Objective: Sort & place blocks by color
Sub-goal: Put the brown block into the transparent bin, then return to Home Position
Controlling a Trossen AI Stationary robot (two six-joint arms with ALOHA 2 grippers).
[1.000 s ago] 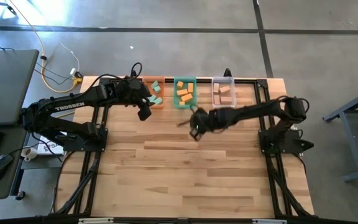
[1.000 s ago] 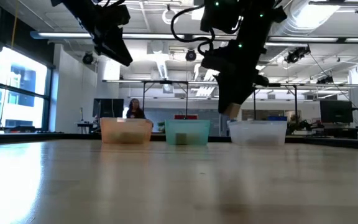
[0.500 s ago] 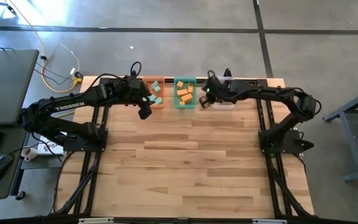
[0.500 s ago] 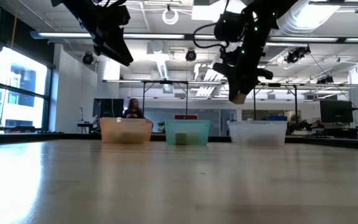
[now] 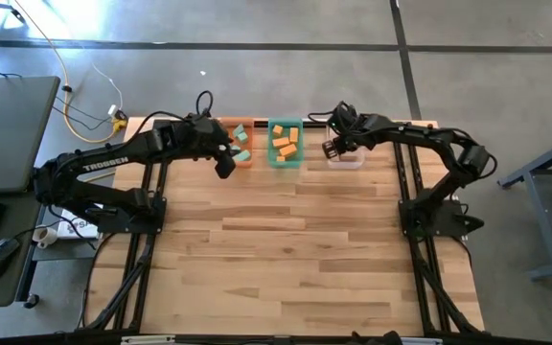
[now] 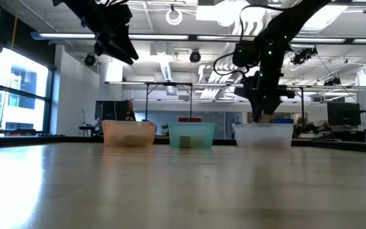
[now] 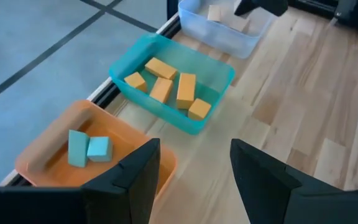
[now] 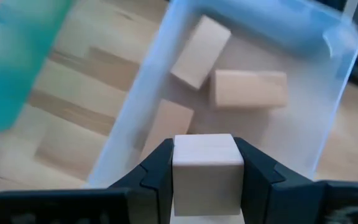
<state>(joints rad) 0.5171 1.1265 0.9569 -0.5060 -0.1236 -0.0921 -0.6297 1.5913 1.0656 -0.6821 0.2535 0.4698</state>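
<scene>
My right gripper (image 5: 332, 149) is shut on a tan wooden block (image 8: 205, 169) and hangs over the near end of the clear tray (image 8: 332, 68) at the table's far edge. Three tan blocks (image 8: 250, 88) lie on that tray's floor. My left gripper (image 7: 194, 168) stands open and holds nothing, raised above the table just near of the orange tray (image 7: 45, 158). Several teal blocks (image 7: 87, 148) lie in the orange tray. Several orange blocks (image 7: 166, 84) lie in the green tray (image 7: 219, 73) beside it. My right gripper pinches the tan block by two opposite side faces (image 8: 178, 167) between its two fingers. The fingers (image 8: 257, 177) slant steeply down toward the tray. The block is lifted clear, above the clear tray's near end and above the blocks inside.
The three trays stand in a row along the far edge: orange (image 5: 241, 146), green (image 5: 285, 142), clear (image 5: 347, 153). The wooden tabletop (image 5: 295, 249) stretches bare toward the near edge. A person (image 6: 128, 109) shows far off in the room behind.
My right gripper has carried the tan block from over the middle of the table toward the far edge and then to the right, past the green tray, to above the clear tray, rolling as it went. The block has stayed in the hold throughout.
</scene>
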